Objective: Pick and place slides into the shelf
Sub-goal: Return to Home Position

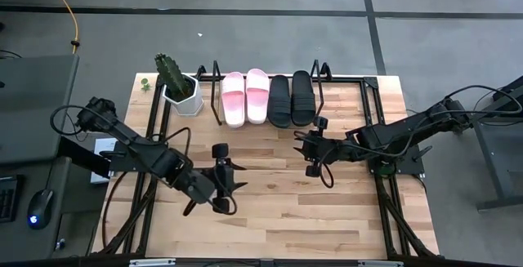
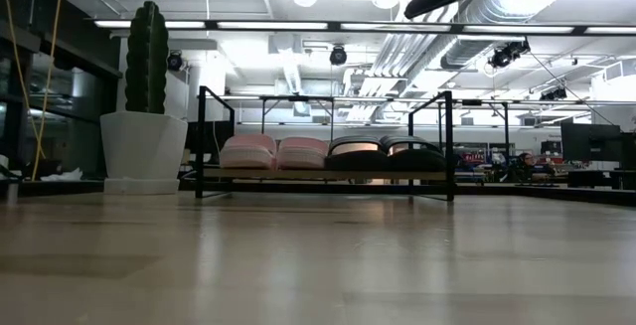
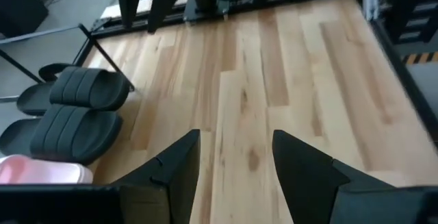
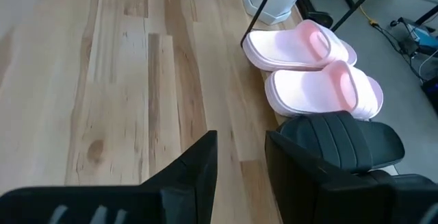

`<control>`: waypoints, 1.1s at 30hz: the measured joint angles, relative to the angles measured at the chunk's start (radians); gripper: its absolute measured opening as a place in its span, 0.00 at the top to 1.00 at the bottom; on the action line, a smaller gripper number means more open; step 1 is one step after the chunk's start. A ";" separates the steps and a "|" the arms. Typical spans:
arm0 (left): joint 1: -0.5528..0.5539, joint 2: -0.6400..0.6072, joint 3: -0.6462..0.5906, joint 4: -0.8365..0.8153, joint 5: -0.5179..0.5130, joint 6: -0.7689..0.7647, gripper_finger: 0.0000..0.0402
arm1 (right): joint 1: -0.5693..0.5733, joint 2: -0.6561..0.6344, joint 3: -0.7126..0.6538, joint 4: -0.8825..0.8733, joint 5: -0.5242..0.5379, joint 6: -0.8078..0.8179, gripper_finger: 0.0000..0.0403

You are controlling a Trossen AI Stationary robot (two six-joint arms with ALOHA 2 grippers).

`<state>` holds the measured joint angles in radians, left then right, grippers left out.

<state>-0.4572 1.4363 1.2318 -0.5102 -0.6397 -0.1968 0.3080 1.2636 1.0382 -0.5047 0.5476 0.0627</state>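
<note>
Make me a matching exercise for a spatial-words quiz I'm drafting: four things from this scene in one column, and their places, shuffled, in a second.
Things:
1. pink slides
2. black slides
3. white plant pot
4. left hand

Places, as the high view shows them:
A. over bare table, in front of the shelf
B. on the shelf, in its right half
C. beside the shelf's left end, off it
D. on the shelf, in its left half, nearest the pot

Pairs: 1-D, 2-B, 3-C, 4-A.
</note>
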 joint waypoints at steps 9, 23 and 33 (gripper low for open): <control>-0.083 -0.071 0.000 0.009 -0.014 -0.013 0.58 | 0.002 0.000 0.000 0.145 -0.101 -0.043 0.85; -0.200 -0.163 -0.045 -0.001 -0.200 -0.010 0.58 | 0.024 -0.003 0.000 0.403 -0.236 -0.155 0.99; -0.198 -0.445 -0.299 0.093 -0.250 -0.048 0.58 | 0.138 -0.079 0.000 0.410 -0.128 -0.176 1.00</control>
<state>-0.6548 0.9916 0.9331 -0.4171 -0.8893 -0.2451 0.4456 1.1845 1.0382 -0.0948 0.4194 -0.1135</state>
